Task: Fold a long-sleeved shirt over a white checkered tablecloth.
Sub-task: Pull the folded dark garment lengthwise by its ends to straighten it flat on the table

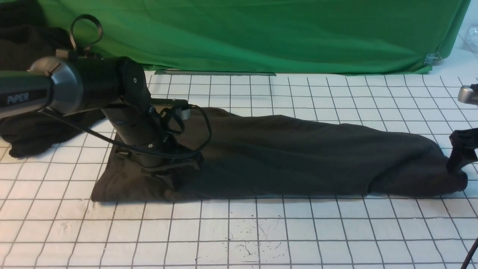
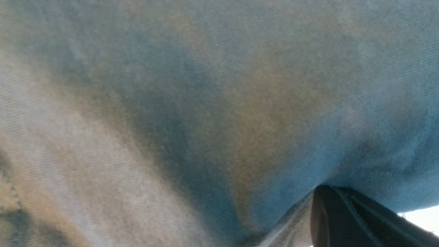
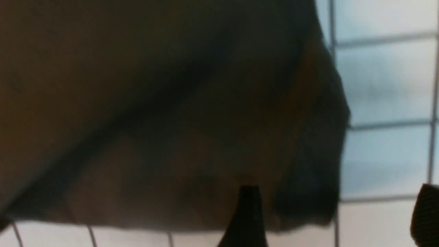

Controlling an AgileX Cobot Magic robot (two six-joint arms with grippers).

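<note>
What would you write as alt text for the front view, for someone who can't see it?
A dark long-sleeved shirt lies folded into a long band across a white checkered tablecloth, with a robot's left gripper down on one end and its right gripper at the other. Behind hangs a green cloth.

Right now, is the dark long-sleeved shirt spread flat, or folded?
Folded, at least partly: the dark cotton shirt lies as a long narrow band.
</note>
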